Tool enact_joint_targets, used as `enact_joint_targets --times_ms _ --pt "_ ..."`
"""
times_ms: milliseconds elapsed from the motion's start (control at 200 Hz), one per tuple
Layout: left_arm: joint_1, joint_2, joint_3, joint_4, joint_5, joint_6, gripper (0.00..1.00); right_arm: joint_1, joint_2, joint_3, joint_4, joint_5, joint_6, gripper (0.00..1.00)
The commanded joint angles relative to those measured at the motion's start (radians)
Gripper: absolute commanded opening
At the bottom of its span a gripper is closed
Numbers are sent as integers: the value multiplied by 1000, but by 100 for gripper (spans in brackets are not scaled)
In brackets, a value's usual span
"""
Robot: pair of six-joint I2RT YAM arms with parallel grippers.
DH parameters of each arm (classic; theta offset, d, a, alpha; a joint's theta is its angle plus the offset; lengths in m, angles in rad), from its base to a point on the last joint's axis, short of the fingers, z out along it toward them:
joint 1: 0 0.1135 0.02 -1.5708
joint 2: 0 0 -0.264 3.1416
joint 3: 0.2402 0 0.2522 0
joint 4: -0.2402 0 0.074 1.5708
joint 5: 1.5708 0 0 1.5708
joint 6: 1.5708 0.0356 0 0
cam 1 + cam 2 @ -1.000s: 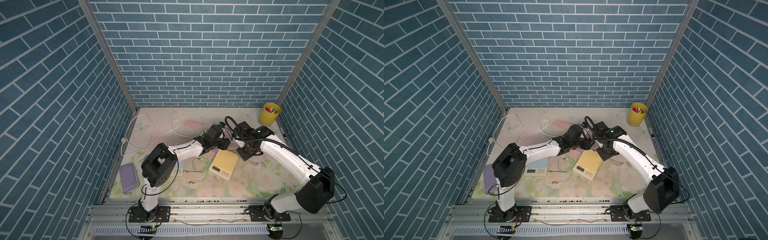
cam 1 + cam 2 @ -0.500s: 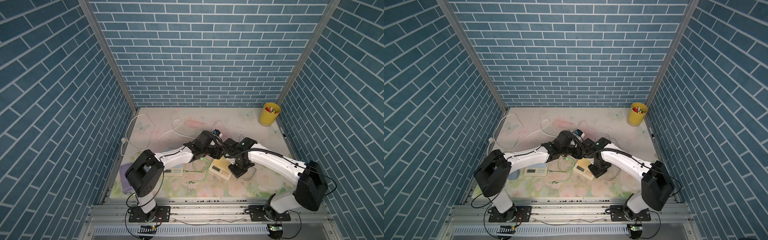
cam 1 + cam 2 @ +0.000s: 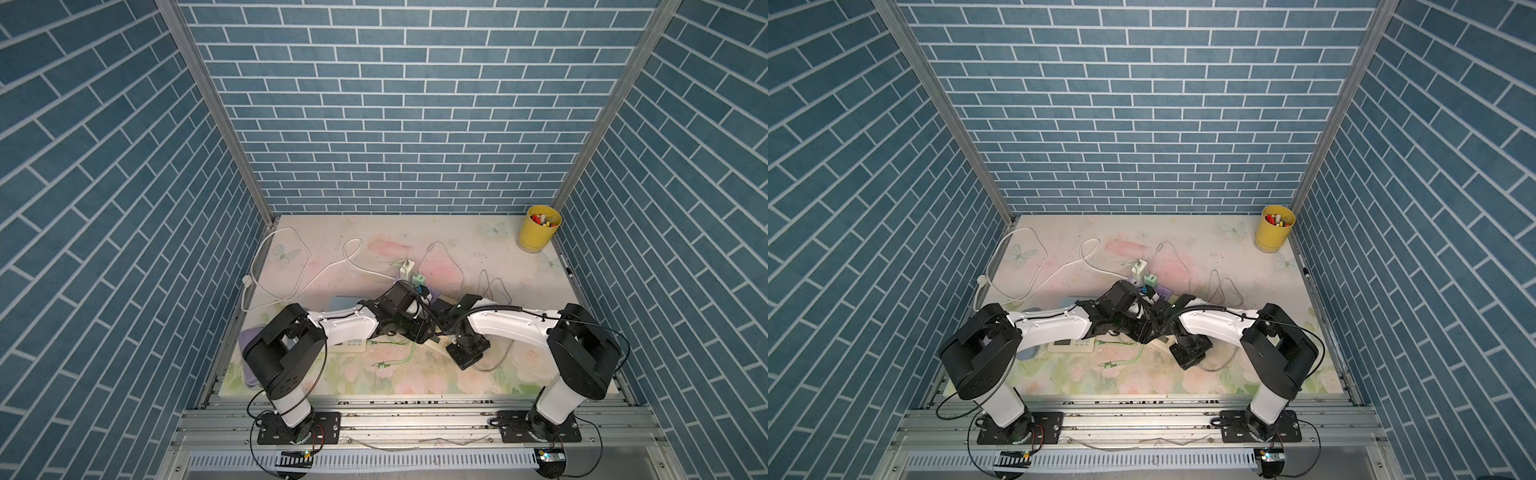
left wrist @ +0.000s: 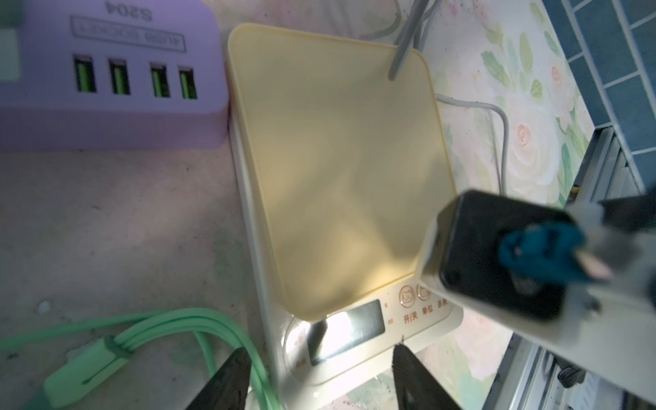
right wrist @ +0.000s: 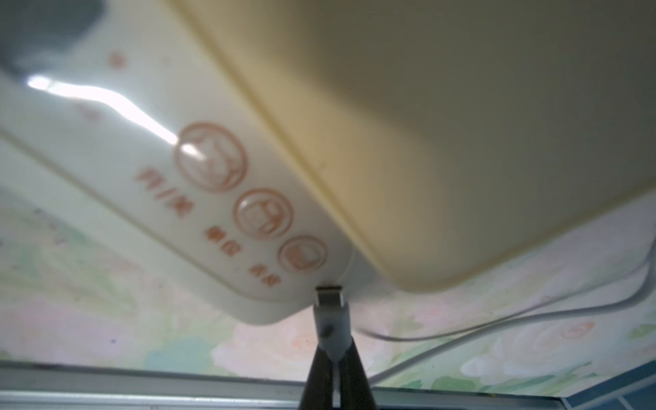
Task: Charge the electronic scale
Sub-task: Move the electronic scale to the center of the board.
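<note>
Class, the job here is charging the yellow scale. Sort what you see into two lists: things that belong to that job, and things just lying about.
Belongs to the job:
- yellow scale
- plug, pinched in the right gripper, at the scale's edge
- purple USB strip, probably the power source

Just lying about:
- green cable
- white scale
- yellow cup
</note>
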Motion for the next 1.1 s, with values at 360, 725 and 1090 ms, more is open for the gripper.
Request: enact_joint_targets --times_ms 360,725,1090 --pt "66 -15 17 20 -5 66 66 -93 186 125 105 76 -95 0" --pt "139 43 86 3 -20 88 66 -254 291 263 197 106 -335 0" --pt "186 89 200 -73 -16 132 64 -366 336 387 261 121 -534 0"
